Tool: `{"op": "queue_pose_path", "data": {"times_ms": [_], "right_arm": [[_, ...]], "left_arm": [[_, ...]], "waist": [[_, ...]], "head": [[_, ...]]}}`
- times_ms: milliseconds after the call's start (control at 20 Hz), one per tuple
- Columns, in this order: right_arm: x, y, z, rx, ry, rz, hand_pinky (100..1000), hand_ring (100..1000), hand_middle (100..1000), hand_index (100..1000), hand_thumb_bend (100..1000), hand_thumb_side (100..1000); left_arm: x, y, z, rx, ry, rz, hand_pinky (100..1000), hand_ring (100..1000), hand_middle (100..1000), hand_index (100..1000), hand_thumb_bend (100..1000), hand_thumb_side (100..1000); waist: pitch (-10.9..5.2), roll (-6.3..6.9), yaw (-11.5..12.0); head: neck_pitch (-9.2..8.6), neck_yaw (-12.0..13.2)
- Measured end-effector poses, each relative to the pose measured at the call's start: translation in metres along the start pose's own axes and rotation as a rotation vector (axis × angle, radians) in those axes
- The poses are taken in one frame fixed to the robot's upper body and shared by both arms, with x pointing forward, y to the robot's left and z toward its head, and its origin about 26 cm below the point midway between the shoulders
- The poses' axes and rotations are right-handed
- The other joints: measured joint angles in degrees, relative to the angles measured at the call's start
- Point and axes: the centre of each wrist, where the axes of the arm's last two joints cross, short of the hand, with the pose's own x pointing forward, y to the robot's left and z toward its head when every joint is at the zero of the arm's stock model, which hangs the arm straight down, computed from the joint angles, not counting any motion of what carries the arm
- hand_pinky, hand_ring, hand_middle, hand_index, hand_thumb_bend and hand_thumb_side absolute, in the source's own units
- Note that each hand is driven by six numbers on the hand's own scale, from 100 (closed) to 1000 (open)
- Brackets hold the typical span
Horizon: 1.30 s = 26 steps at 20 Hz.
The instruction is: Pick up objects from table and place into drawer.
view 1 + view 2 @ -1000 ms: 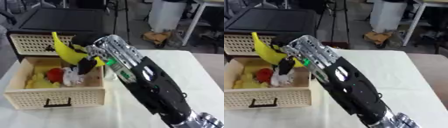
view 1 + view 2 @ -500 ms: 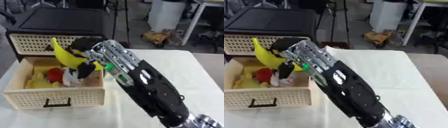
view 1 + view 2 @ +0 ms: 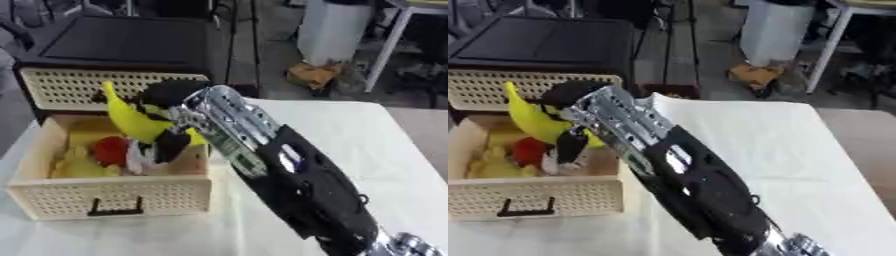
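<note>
My right arm reaches in from the lower right across the white table to the open drawer point(image 3: 105, 200). My right hand point(image 3: 171, 117) is over the drawer, shut on a yellow banana point(image 3: 131, 117) that stands tilted, its tip pointing up and to the left. Below the banana in the drawer lie a red object point(image 3: 109, 150), yellow items point(image 3: 74, 167) and something white point(image 3: 136, 157). The left hand shows in neither view.
The drawer belongs to a cream perforated cabinet with a black top point(image 3: 114, 47) at the table's back left. The white tablecloth point(image 3: 350, 130) stretches to the right. Beyond the table stand a white bin point(image 3: 332, 25) and a brown object point(image 3: 315, 75) on the floor.
The right hand with the banana has shifted a little toward the drawer's left and lower. The banana stays in the hand.
</note>
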Motion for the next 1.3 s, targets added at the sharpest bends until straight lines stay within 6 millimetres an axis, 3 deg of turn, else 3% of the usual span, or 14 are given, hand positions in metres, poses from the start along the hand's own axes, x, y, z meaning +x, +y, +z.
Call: {"op": "queue_pose_path", "data": {"times_ms": [900,1300], "right_arm": [[0.009,-0.003,-0.016,-0.041,0.049,0.035,242,567,477,533,100,329],[0.012,-0.002,-0.017,-0.05,0.027,0.0,316,605,526,624,100,510]], "left_arm": [[-0.003,0.008,-0.002,0.1,0.033,0.033,100,100,100,830,100,537],[-0.002,0.009,-0.002,0.113,0.033,0.034,100,100,100,829,100,538]], "waist": [[0.61,-0.91,2.0],[0.86,-0.91,2.33]], "head": [[-0.93,-2.01],[-0.95,-2.18]]}}
